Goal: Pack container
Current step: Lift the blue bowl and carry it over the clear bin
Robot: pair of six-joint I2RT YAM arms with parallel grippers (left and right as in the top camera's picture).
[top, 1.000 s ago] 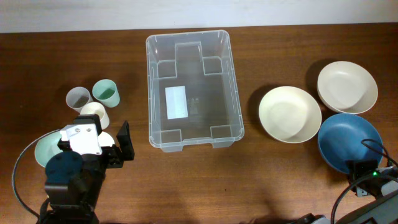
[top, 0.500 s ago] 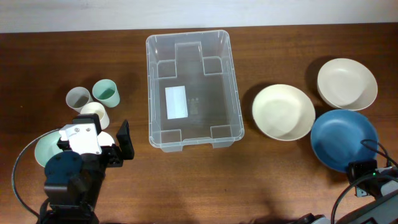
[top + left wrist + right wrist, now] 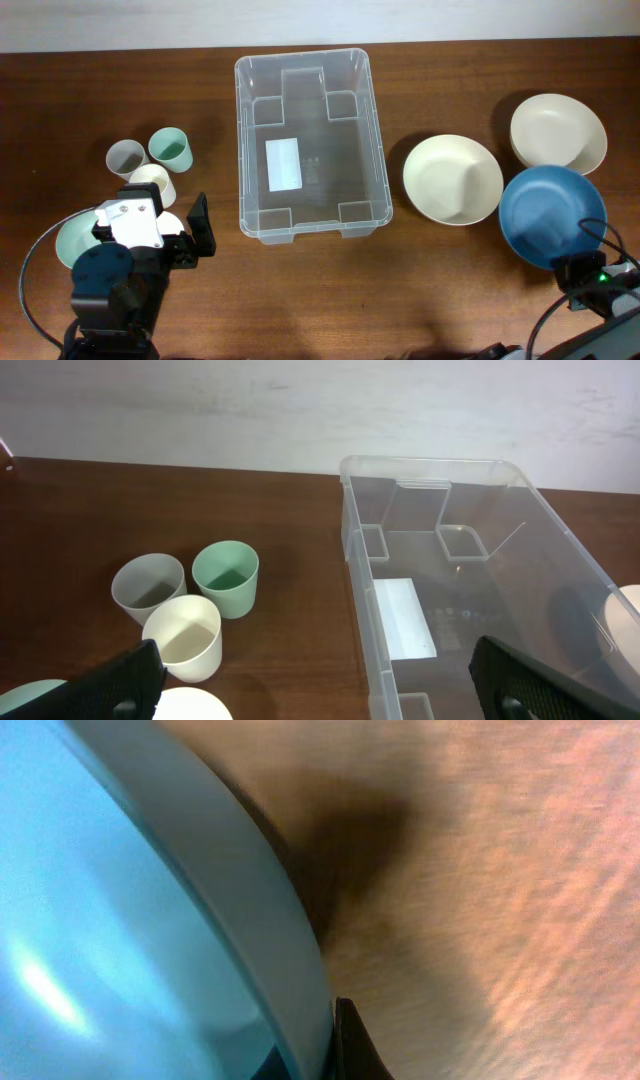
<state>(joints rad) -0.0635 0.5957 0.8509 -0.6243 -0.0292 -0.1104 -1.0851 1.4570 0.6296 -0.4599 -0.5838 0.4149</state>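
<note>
Container [image 3: 330, 170] and blue bowl [image 3: 550, 212] have cream bowl [image 3: 452, 180] between them.

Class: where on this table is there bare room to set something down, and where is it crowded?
Free: the floor of the container; the wood between container and cups; the strip between container and cream bowl; the near edge below it. Crowded: the right, with blue bowl and beige bowl close by, and the near left around cups and left arm.
</note>
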